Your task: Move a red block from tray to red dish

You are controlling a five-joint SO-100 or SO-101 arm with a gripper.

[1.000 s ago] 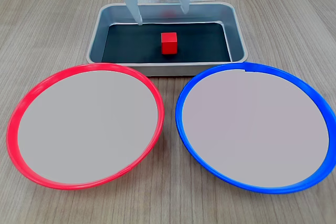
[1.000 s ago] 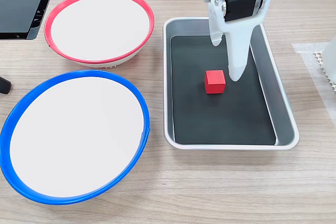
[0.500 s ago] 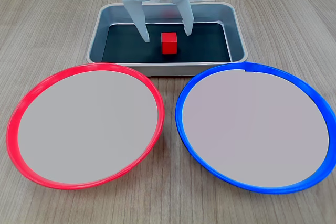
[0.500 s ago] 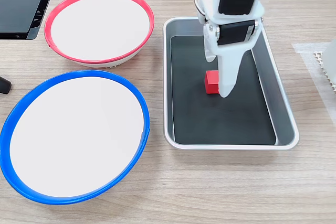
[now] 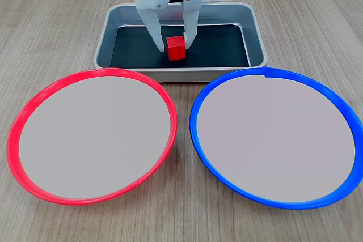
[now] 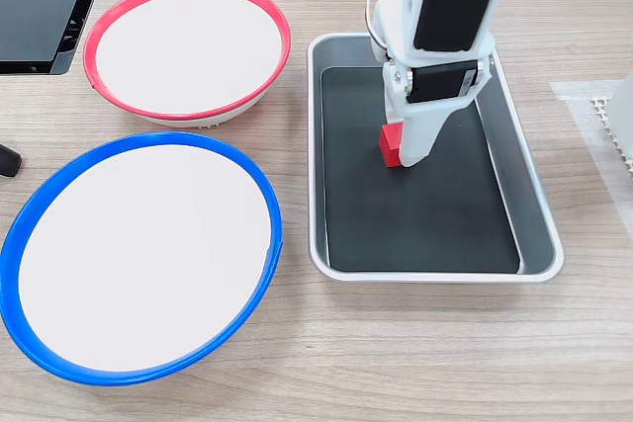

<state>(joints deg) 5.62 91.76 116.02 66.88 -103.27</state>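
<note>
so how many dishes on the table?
2. The red dish sits left of the blue dish in a fixed view, both in front of the tray.

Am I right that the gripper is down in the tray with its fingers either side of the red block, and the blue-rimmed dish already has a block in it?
Not quite. The blue-rimmed dish holds nothing, as both fixed views show. The rest stands: the gripper is down in the tray, fingers either side of the red block.
</note>
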